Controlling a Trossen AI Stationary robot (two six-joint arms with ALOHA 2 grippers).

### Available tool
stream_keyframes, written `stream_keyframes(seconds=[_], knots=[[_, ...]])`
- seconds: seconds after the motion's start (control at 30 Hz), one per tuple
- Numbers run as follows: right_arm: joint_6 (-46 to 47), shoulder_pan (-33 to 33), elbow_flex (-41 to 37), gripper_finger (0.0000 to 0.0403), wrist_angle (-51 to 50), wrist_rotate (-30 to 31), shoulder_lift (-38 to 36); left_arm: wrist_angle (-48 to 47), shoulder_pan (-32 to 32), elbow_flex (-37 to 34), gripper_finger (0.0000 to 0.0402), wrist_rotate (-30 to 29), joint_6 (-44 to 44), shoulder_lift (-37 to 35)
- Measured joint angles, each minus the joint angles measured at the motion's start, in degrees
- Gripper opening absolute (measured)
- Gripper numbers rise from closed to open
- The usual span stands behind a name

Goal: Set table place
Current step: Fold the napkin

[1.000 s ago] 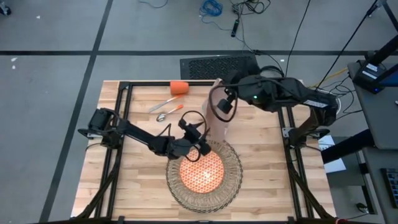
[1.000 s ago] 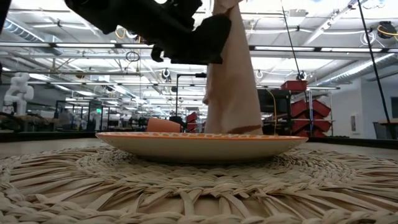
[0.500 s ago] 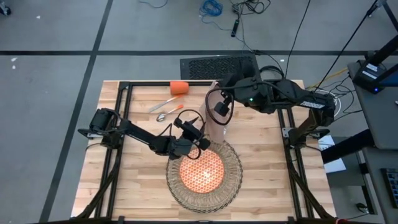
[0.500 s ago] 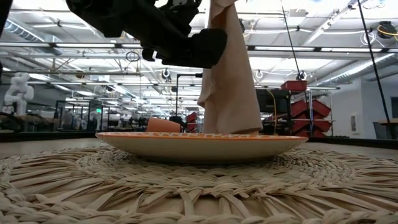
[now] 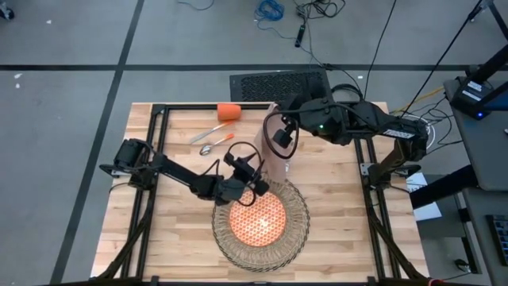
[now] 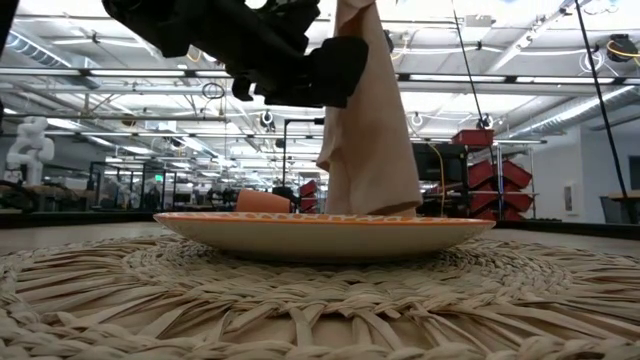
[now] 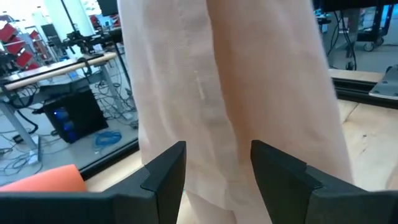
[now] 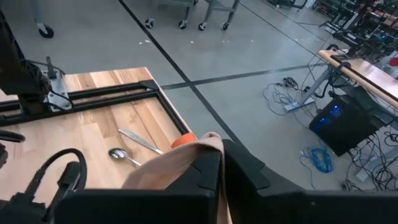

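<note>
Cloth napkin [image 6: 370,130] hangs limp at frame centre from my right gripper [image 5: 279,137], pinched shut on its top corner — light, soft, prone to swing. My left gripper [image 7: 216,163], fingers spread, faces its lower folds above the plate [image 5: 256,219] — best taken low.

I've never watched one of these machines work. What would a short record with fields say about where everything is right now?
Right tool: shut on the beige cloth napkin, holding it by its top so it hangs down behind the plate
Left tool: open, facing the hanging cloth
Round orange-patterned plate: centred on the round woven wicker placemat
Small orange cup: far edge of the light wooden table
Metal spoon and knife: lying beside each other near the cup
Fork: cannot tell
</note>
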Motion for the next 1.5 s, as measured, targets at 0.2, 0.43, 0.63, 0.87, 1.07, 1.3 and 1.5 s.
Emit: stream_keyframes(seconds=[0.2, 0.43, 0.63, 0.87, 1.07, 1.3, 1.5], knots=[[0.1, 0.3, 0.0, 0.0, 0.5, -0.1, 0.0, -0.2, 1.2, 0.0, 0.0167, -0.1, -0.5, 0.5], [0.0, 0.3, 0.0, 0.0, 1.0, -0.2, 0.0, -0.1, 2.8, 0.6, 0.0167, -4.1, -1.6, 0.5], [0.0, 0.3, 0.0, 0.0, 0.9, -1.6, 0.0, 0.0, 3.5, 1.0, 0.0167, -5.5, -0.3, 0.5], [-0.3, 1.0, 0.0, 0.0, 0.5, -1.6, 0.0, -0.6, 4.1, 1.1, 0.0157, -7.0, 0.2, 0.5], [-0.4, 1.7, 0.0, 0.0, 0.1, -1.6, 0.0, -0.9, 5.0, 1.1, 0.0076, -4.6, 1.4, 0.5], [0.4, 2.2, 0.0, 0.0, -3.1, -1.5, 0.0, -6.2, 5.0, 1.1, 0.0002, -3.5, 2.1, 0.5], [1.1, 3.2, 0.0, 0.0, -6.5, -1.6, 0.0, -13.3, 3.6, 1.1, 0.0, -3.7, 6.4, -2.0]])
